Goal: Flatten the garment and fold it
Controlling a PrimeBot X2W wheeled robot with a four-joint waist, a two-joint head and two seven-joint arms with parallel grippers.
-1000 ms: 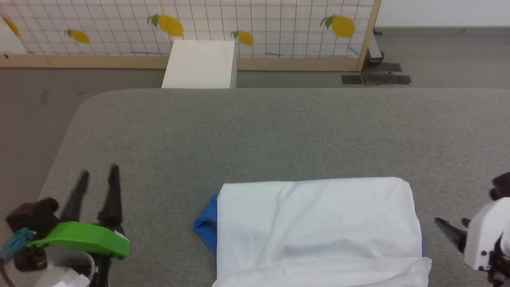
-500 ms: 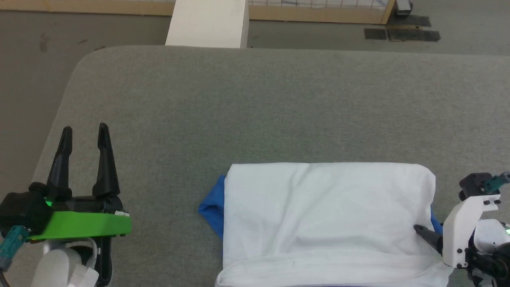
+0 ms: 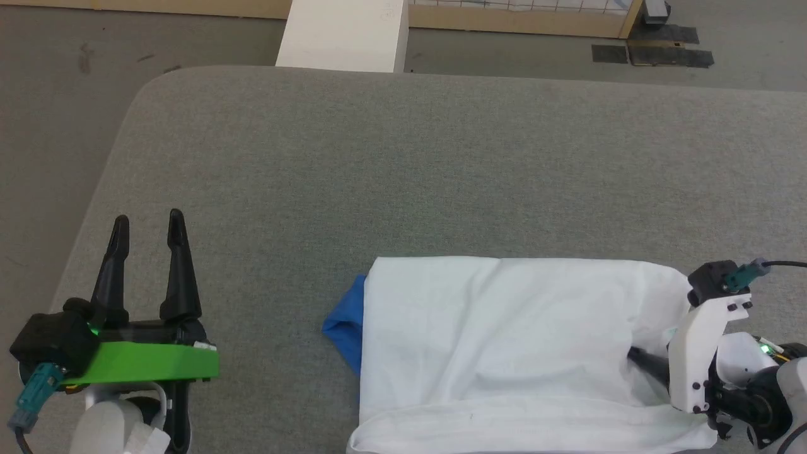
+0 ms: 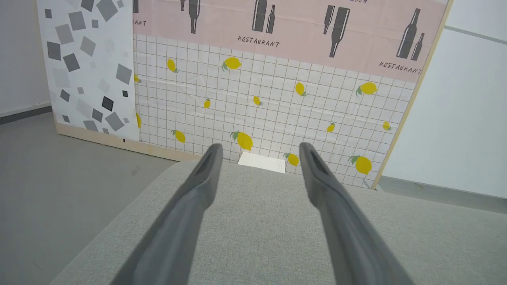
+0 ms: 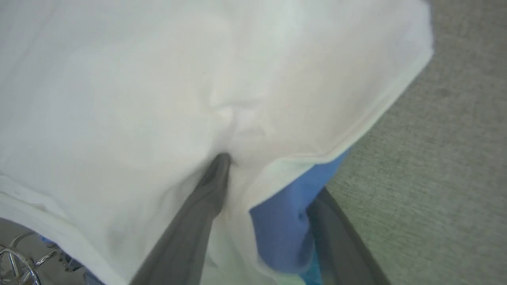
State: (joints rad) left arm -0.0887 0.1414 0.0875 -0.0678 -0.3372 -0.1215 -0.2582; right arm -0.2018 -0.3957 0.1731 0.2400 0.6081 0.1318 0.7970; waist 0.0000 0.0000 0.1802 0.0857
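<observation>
The garment (image 3: 504,340) lies folded into a white rectangle at the near middle-right of the grey table (image 3: 403,176), with a blue sleeve (image 3: 345,328) poking out at its left edge. My right gripper (image 3: 637,360) is at the garment's right edge, open. In the right wrist view one finger (image 5: 206,198) lies on top of the white cloth (image 5: 138,99) and the other (image 5: 340,241) runs under the blue layer (image 5: 285,221), its tip hidden. My left gripper (image 3: 148,219) hovers open over the table's near left, far from the shirt, with nothing between its fingers (image 4: 186,213).
A white box (image 3: 343,34) stands on the floor just beyond the table's far edge. The table's far-left corner (image 3: 151,88) is rounded, with grey floor around it. A lemon-print partition (image 4: 257,107) stands behind. Bare table stretches beyond the garment.
The head camera has tilted down. My right gripper has moved left onto the garment's right edge, its fingers now straddling the cloth. My left gripper now shows sharp, fingers pointing away.
</observation>
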